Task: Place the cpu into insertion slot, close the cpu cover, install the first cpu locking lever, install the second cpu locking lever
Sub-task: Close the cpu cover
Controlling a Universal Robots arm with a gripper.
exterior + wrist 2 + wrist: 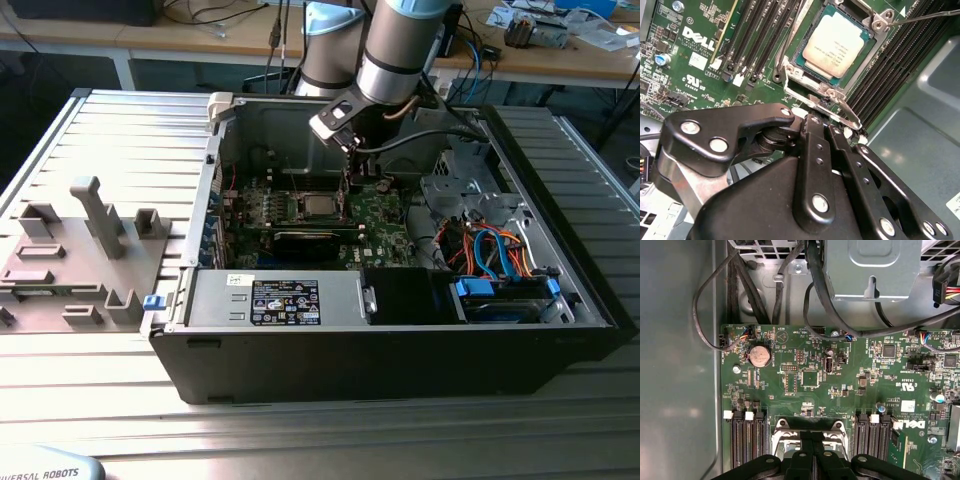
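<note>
Gripper (824, 125) fingers sit together, no gap seen in both wrist views; whether anything thin is pinched between them, cannot tell. Tips sit just beside one edge of the slot (788, 75), their contact point hidden behind the black linkage.

One cpu (837, 42), lying flat in the slot, top fully in sight. One cover (875, 27), raised open, not over the cpu. Two levers (791, 37) along opposite sides of the slot, the second cut off at the picture's edge.

One green board (840, 385) around the slot, with two banks of black memory slots, ends hidden by the gripper. One coin cell (760, 356).

Exterior view: one arm (400, 50) reaching into one open case (400, 350); one black card (305, 238) near the slot.
</note>
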